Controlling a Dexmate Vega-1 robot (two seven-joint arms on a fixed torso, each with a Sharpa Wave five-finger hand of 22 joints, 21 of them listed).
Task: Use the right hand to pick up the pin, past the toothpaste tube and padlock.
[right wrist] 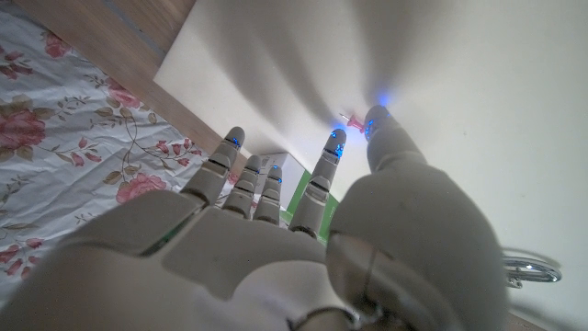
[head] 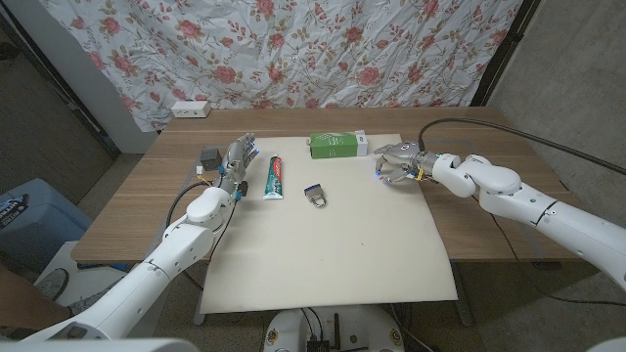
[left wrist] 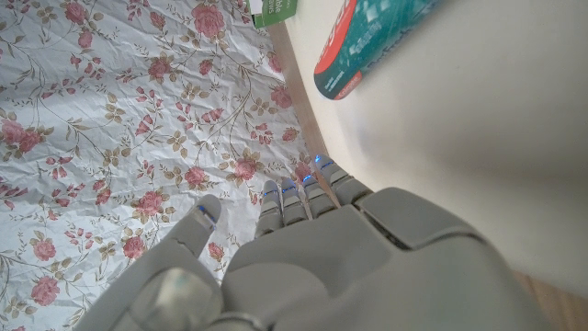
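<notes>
My right hand [head: 399, 161] hovers low over the white mat [head: 391, 254], right of the green box [head: 337, 146], with its fingers spread downward. In the right wrist view a tiny pink pin [right wrist: 352, 119] lies on the mat between two of its fingertips [right wrist: 378, 119]; I see no grip on it. The padlock [head: 316, 196] and the toothpaste tube [head: 277, 179] lie further left on the mat. My left hand [head: 238, 161] stands at the mat's left edge beside the tube [left wrist: 367, 41], fingers extended and holding nothing.
A grey block [head: 208, 155] with a cable sits left of my left hand. A white power strip [head: 191, 110] lies at the table's far left corner. A floral curtain [head: 323, 49] hangs behind. A padlock shackle [right wrist: 531, 269] shows beside my right hand.
</notes>
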